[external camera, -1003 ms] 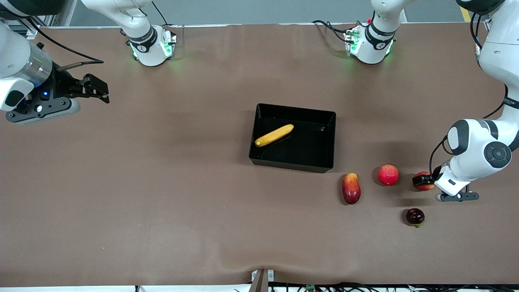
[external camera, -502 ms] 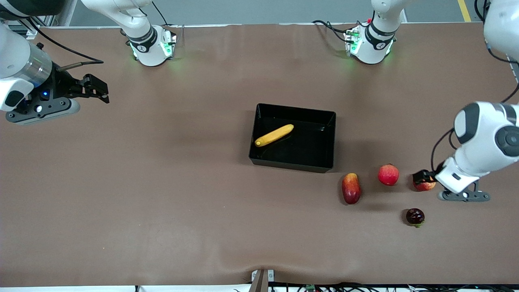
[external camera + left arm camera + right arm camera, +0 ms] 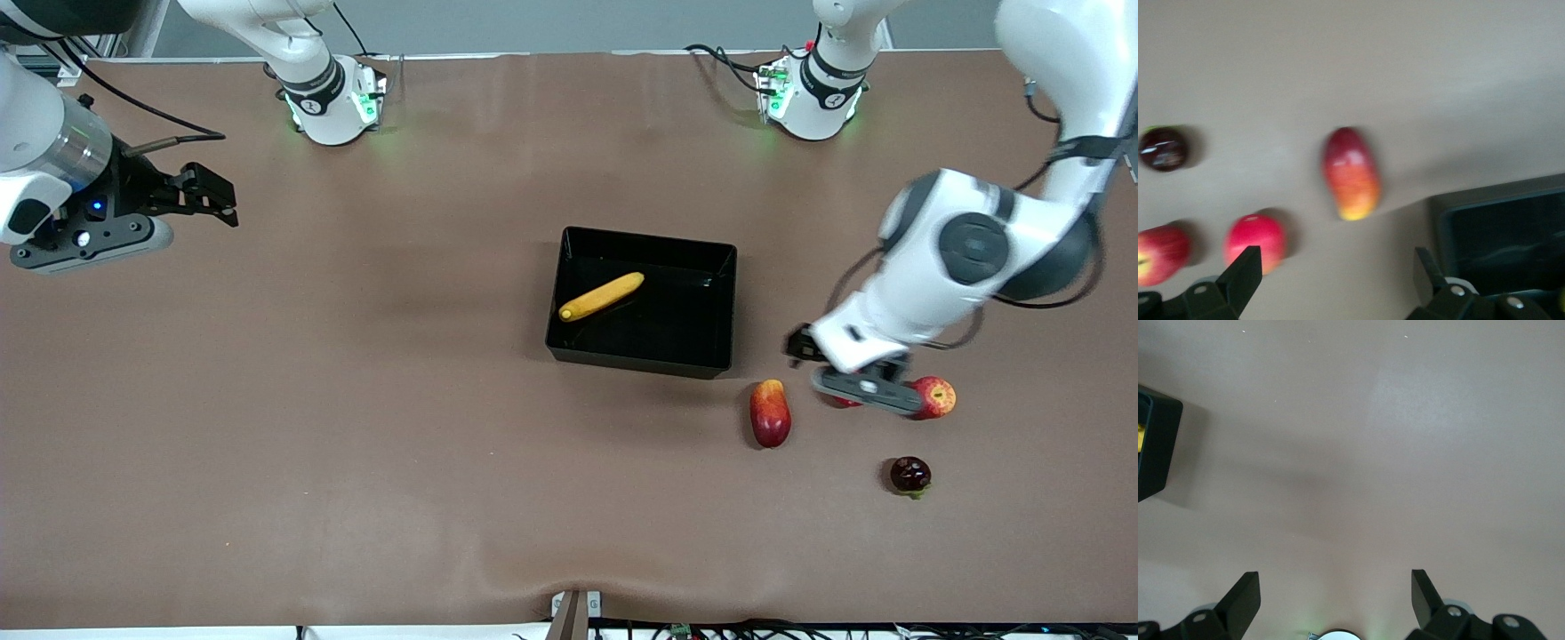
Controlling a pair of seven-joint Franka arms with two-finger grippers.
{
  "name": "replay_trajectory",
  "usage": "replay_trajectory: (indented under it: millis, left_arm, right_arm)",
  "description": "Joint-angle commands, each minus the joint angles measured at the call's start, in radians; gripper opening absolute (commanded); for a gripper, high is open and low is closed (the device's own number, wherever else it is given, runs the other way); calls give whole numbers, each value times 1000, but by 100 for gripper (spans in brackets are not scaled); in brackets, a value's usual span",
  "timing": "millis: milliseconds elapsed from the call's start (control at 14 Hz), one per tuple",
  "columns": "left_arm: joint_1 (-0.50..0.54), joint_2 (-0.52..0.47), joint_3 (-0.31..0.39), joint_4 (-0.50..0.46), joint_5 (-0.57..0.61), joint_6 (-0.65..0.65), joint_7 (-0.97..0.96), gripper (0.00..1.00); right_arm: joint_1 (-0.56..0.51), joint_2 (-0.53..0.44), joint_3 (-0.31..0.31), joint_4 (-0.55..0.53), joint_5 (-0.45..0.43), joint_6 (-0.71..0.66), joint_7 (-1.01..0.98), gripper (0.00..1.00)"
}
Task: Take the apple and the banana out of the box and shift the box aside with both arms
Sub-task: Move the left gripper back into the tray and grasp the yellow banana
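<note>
A glossy black plastic box [image 3: 642, 360] sits on a matt brown cloth-like table cover [image 3: 356, 427]; the banana [image 3: 601, 296] looks smooth.

One black box [image 3: 644, 302] sits on the desk [image 3: 356, 400], and one yellow banana [image 3: 601, 296] lies in it.

Four fruits lie out on the desk, all nearer the front camera than the box and toward the left arm's end:
- one long red-and-yellow fruit [image 3: 770, 413], nearest the box
- one round red fruit [image 3: 1255, 241], mostly hidden in the front view
- one red apple with yellow patches [image 3: 935, 396]
- one small dark fruit [image 3: 910, 474], farthest from the box

That makes five fruits in all.

Two arms, each with one pincer: the left pincer [image 3: 803, 345] and the right pincer [image 3: 206, 191].
</note>
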Motion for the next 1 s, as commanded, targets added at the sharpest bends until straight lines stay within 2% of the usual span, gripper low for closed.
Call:
replay_trajectory:
  millis: [0,215,573,645,860,932]
  left_arm:
    - [-86,57,-2,71,-55,-7,-171,100]
    - [-242,110,30,131,-48,-7,-595,100]
    - [-474,155,163,177,-51,-4,-842,100]
    - [-517,176,191,197,-52,-2,-896,97]
    - [-659,248,267,284,-52,-2,-1014,70]
    - [-713,258,313,292,-55,-1,-1025,67]
  right_arm:
    - [-3,-4,0,3,1,-10,1,100]
    - [-3,-4,0,3,1,-10,1,100]
    - [-8,-3,0,3,2,-10,1,100]
    - [-7,-1,0,3,3,-10,0,100]
    - [-5,-1,0,2,3,-10,0,100]
    - [-6,-1,0,2,3,-10,0,100]
